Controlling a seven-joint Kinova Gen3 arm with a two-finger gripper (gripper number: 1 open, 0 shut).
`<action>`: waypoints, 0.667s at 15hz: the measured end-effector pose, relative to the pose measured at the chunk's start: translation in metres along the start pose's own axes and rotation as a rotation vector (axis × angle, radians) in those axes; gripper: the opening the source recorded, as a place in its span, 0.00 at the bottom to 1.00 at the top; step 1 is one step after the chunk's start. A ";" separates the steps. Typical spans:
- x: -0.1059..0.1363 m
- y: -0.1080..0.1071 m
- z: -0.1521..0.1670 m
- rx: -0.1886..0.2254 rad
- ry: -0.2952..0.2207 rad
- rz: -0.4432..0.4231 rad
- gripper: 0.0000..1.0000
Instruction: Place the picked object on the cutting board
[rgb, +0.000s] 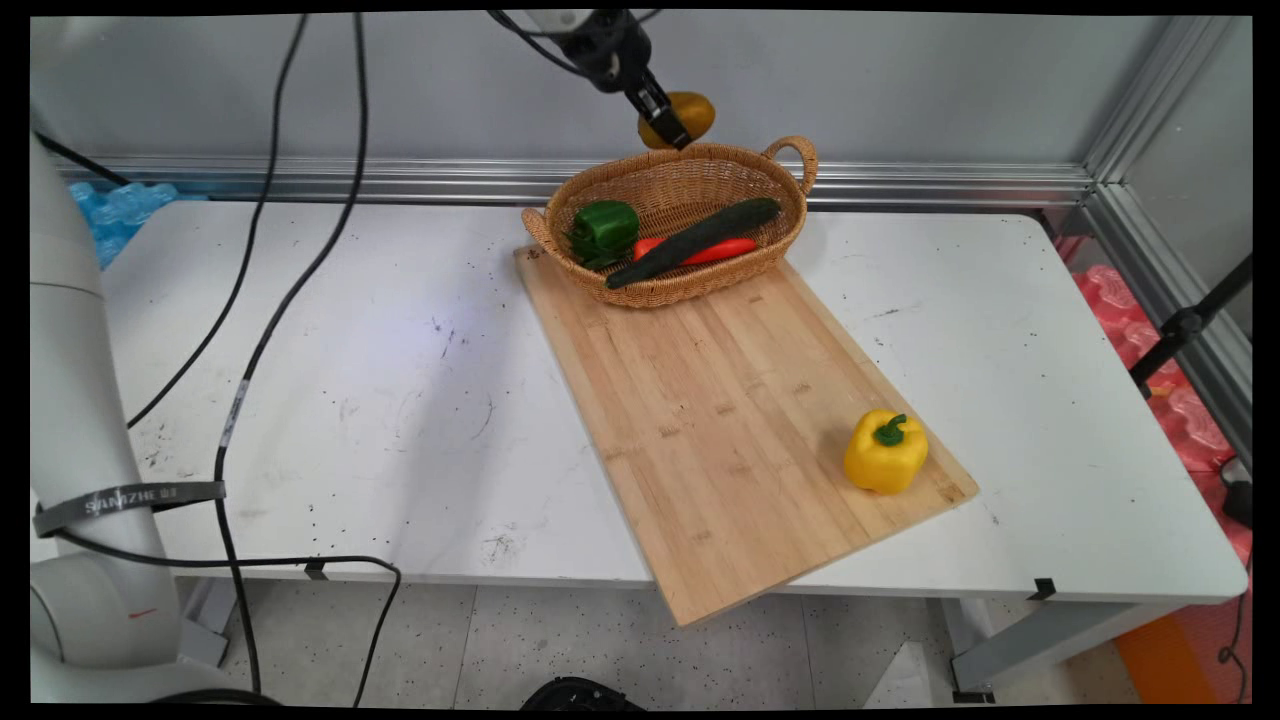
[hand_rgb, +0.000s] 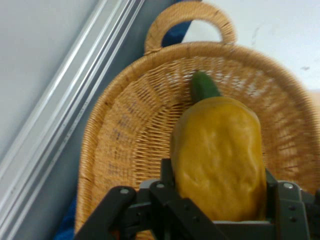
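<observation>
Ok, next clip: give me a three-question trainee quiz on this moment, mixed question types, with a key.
1. True or false: the gripper is shut on the potato above the wicker basket.
2. Multiple choice: where is the yellow pepper? A) inside the basket B) on the cutting board, near its front right corner C) on the bare table
3. Name the three vegetables lying in the basket.

Key:
1. True.
2. B.
3. Green pepper, cucumber, red chili.
</observation>
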 end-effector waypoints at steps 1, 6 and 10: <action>0.000 0.008 -0.010 -0.002 0.004 -0.020 0.00; -0.004 0.054 -0.037 -0.035 0.011 -0.112 0.00; -0.009 0.092 -0.042 -0.059 0.008 -0.169 0.00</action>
